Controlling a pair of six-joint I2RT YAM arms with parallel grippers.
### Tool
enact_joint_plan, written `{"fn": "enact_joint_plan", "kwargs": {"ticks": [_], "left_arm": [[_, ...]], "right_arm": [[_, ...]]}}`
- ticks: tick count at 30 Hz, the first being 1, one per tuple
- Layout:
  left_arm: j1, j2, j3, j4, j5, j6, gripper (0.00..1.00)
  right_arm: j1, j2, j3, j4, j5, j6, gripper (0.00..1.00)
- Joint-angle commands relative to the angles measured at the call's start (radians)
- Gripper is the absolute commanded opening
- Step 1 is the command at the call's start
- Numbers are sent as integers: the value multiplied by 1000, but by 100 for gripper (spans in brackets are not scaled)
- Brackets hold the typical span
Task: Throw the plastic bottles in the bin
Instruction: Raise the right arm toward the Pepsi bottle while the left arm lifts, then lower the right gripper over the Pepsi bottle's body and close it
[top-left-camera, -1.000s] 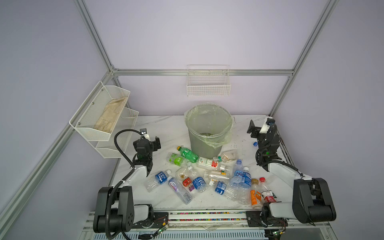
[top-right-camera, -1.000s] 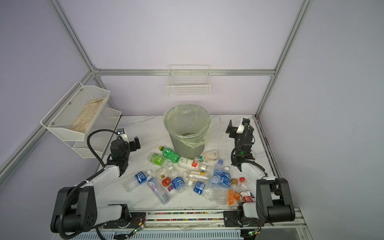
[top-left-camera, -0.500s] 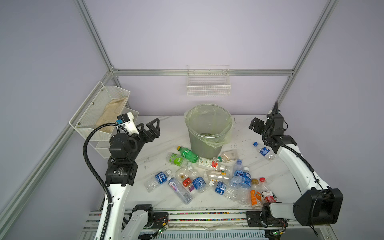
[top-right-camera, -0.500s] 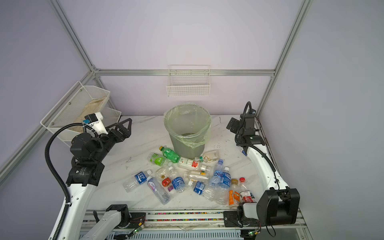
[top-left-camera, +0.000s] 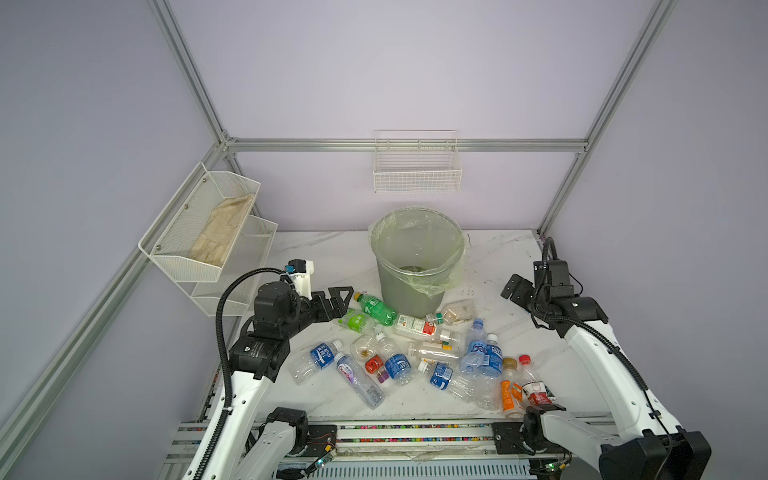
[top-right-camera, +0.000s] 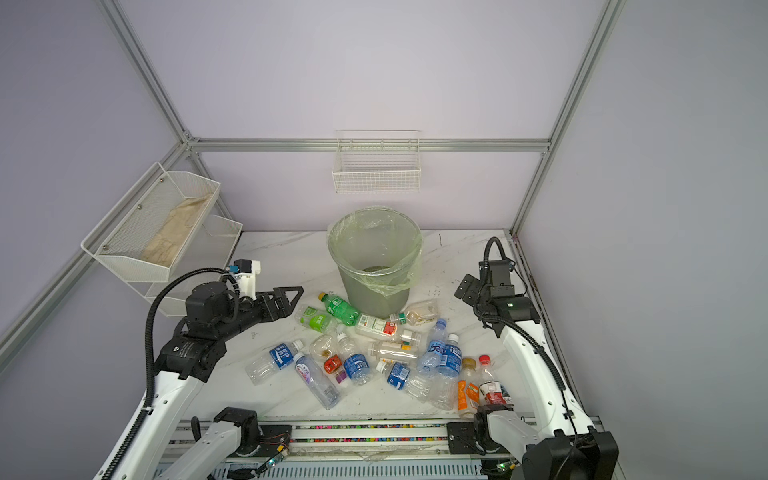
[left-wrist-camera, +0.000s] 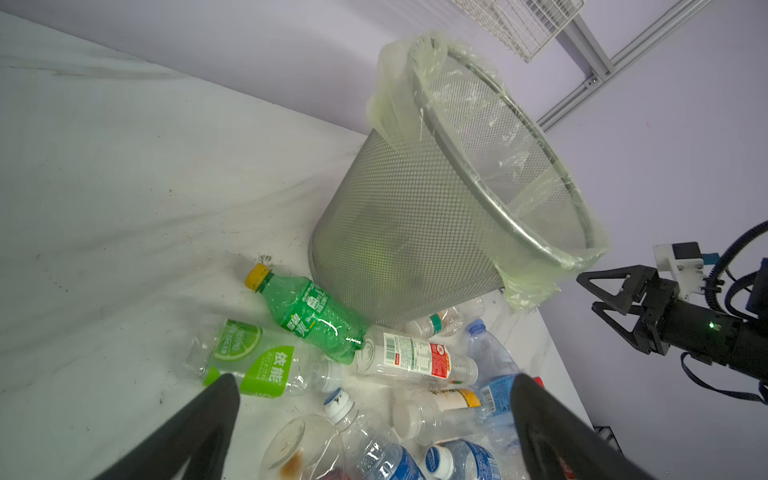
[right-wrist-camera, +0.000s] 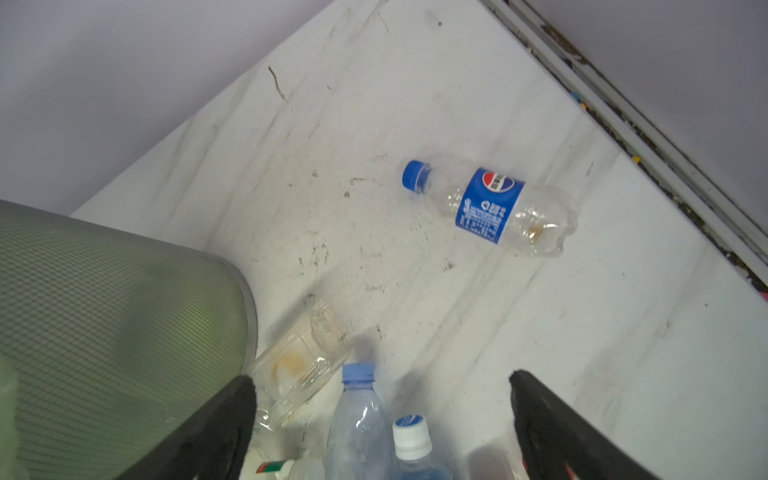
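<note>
Both arms have moved since a moment ago. The left one has risen and now reaches high over the desk (top-left-camera: 324, 257). The right one has sunk and drawn back toward the front of the desk.

The left claw (top-left-camera: 347, 300) hangs with its fingers spread wide and nothing between them. It is high above the desk, clear of the yellow-capped green bottle (top-left-camera: 376, 306), which lies against the foot of the bin. The right claw (top-left-camera: 517, 293) is spread apart too and holds nothing. It hovers on the bin's other side, well apart from it.

The plastic bottles (top-left-camera: 432, 353) lie scattered on their sides in front of the bin, on the desk. One blue-labelled Pepsi bottle (right-wrist-camera: 490, 205) lies alone, away from the heap, and shows only in the right wrist view. The bin stands upright at the back of the desk with its pale liner folded over the rim.
</note>
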Motion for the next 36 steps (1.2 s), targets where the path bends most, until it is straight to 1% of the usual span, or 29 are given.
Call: {"fn": "enact_joint_plan", "kwargs": {"ticks": [1, 2, 3, 4, 5, 6, 7, 9, 11, 14, 16, 18, 21, 23, 25, 26, 29, 31, 33, 36], "left_arm": [[-91, -1, -43, -30, -88, 51, 100], [-114, 3, -40, -37, -113, 55, 100], [-124, 7, -37, -40, -119, 58, 100], [-132, 10, -33, -45, -119, 63, 100], [-135, 12, -28, -52, -122, 68, 100], [-137, 13, -25, -59, -123, 74, 100], [-137, 11, -23, -67, -124, 80, 100], [-136, 1, -29, -73, -124, 85, 100], [-137, -14, -44, -73, -111, 79, 100], [-137, -31, -71, -73, -103, 72, 100], [-137, -42, -85, -72, -105, 71, 100], [-137, -53, -95, -69, -102, 72, 100], [-137, -56, -106, -61, -100, 78, 100], [-137, -55, -112, -61, -98, 85, 100], [-137, -56, -122, -60, -91, 84, 100], [-137, -56, -127, -57, -89, 82, 100], [-137, -56, -143, -44, -78, 69, 100], [-137, -57, -149, -37, -77, 61, 100], [-137, -56, -154, -34, -83, 60, 100], [-137, -51, -151, -34, -87, 63, 100]], "right_arm": [[11, -27, -47, -96, 93, 50, 98], [10, -17, -55, -83, 102, 50, 97], [11, 2, -60, -64, 86, 50, 97], [10, 36, -58, -43, 73, 42, 97], [10, 79, -38, -23, 84, 27, 97], [10, 122, -21, 7, 70, 5, 97], [10, 173, 2, 51, 53, -56, 97], [10, 260, 77, 66, 98, -82, 97], [10, 355, 142, 107, 129, -161, 97], [4, 499, 242, 82, 274, -226, 97], [-11, 572, 297, 57, 310, -268, 97], [-14, 607, 323, 62, 336, -300, 97], [-15, 642, 342, 110, 237, -388, 92], [-19, 677, 359, 125, 243, -433, 91], [-32, 708, 386, 116, 244, -467, 85], [-43, 718, 390, 122, 270, -478, 85], [-83, 751, 409, 135, 296, -515, 86], [-102, 793, 450, 114, 289, -510, 86], [-106, 833, 501, 89, 241, -518, 86], [-112, 866, 544, 65, 252, -556, 87]]}}
